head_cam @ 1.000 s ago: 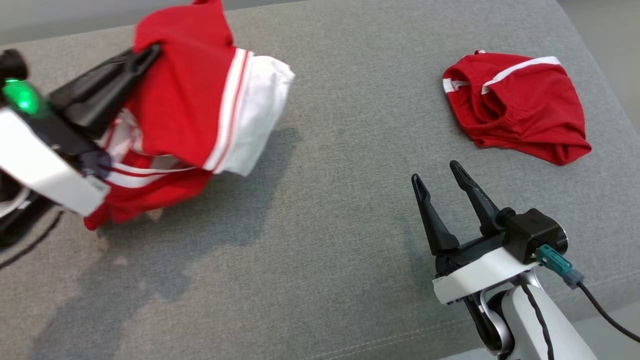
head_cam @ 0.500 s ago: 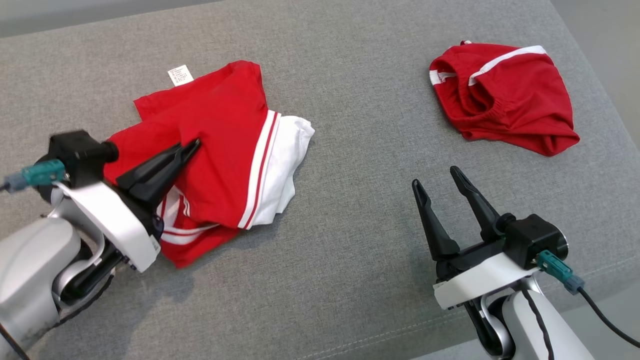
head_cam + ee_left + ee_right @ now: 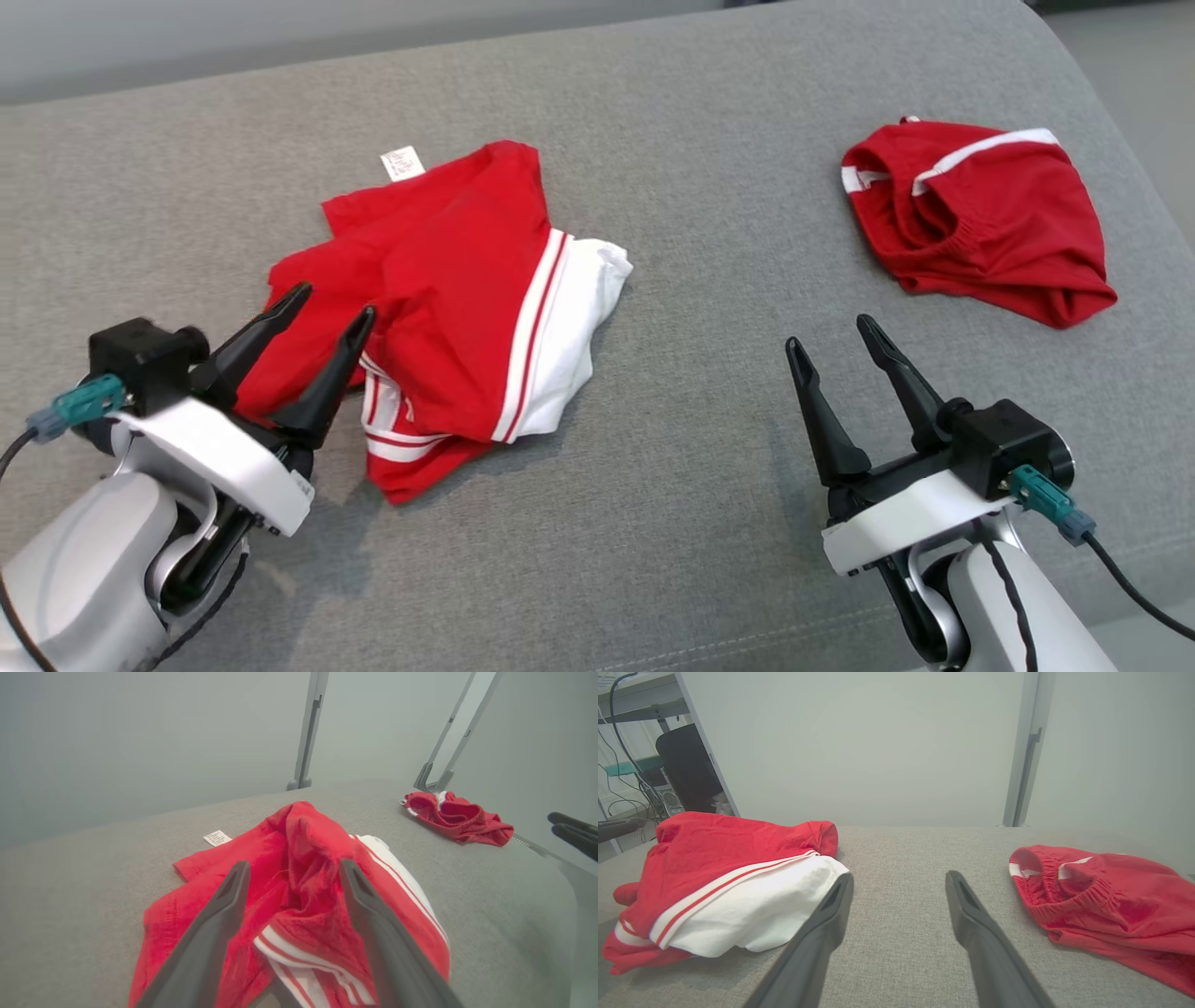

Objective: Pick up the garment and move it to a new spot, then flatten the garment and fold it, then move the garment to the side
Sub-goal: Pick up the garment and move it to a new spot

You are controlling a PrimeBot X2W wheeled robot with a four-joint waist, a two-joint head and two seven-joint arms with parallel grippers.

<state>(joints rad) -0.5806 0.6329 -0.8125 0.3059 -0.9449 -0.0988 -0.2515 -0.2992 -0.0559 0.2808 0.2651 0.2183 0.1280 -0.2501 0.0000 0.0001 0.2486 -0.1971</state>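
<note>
- left gripper (image 3: 334, 301): stands with jaws spread wide, clamps nothing.
- Sits low at the near-left edge of the red-and-white shirt (image 3: 467, 271), both fingers aimed across the red cloth, up and to the right in the head view.
- Straddles, in the left wrist view, a raised bunched ridge of red fabric that rises between the two fingers (image 3: 219, 924); possibly brushes the cloth on the inner sides, though too close to say for sure.
- right gripper (image 3: 829, 332): stands with jaws equally wide, grips nothing, touches nothing.
- Hangs over a bare stretch of the grey cushion (image 3: 653, 485), fingers pointing away from the robot.
- red-and-white shirt: lies crumpled on the grey cushion, left of centre in the head view, red layer on top, white panel edged with red stripes along its right side, striped hem poking out underneath at the near edge.
- Carries a small white label (image 3: 401, 163) at its far edge, flat on the cushion.
- Lies well apart from the right gripper, off to that gripper's left, white panel nearest.
- red shorts (image 3: 980, 224): lie bunched at the far right of the cushion, well apart from the shirt, beyond and to the right of the right gripper, gathered waistband turned toward the shirt.
</note>
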